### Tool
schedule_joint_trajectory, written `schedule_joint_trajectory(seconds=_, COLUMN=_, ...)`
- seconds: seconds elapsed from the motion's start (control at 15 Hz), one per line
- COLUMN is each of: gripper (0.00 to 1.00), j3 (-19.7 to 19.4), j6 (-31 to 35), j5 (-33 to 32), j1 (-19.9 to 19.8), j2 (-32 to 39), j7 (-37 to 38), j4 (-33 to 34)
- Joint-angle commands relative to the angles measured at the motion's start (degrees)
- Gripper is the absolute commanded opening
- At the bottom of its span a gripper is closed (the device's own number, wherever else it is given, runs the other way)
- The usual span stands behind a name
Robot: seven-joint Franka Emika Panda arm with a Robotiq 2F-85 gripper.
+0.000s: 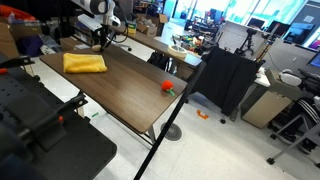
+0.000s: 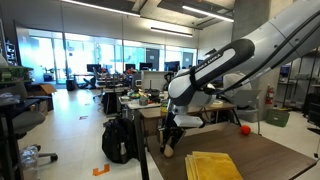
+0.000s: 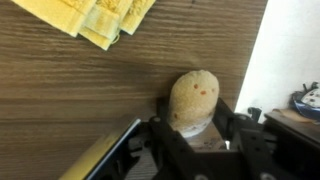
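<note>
My gripper (image 3: 195,128) is closing on a tan potato-like toy with reddish spots (image 3: 194,95); its black fingers are on both sides. It is around the toy at the wooden table's (image 3: 80,100) edge, close to the surface. In both exterior views the gripper (image 1: 100,40) (image 2: 170,140) sits at the table's far corner, with the toy (image 2: 168,150) below the fingers. A folded yellow cloth (image 3: 95,18) (image 1: 84,62) (image 2: 213,165) lies on the table close by.
A small red object (image 1: 168,88) (image 2: 245,129) lies on the table near another edge. A black bag (image 2: 118,140) stands on the floor beside the table. Desks, chairs and a black cabinet (image 1: 225,80) surround it.
</note>
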Motion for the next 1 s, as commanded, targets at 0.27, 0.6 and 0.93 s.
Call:
schedule_joint_trajectory(seconds=0.27, gripper=0.03, j3=2.36, j6=0.01, j5=1.58, j1=-4.06, j2=-2.24, j7=-0.77, j4=2.06)
schedule_joint_trajectory(seconds=0.6, gripper=0.04, j3=-0.35, j6=4.89, j5=1.53, j1=-9.89, j2=-5.14, j7=2.89, j4=-3.26)
schedule_joint_trajectory(seconds=0.93, gripper=0.04, j3=-6.35, j6=14.96, j5=-0.09, j1=-12.93, j2=-10.24, j7=10.03, j4=-17.70)
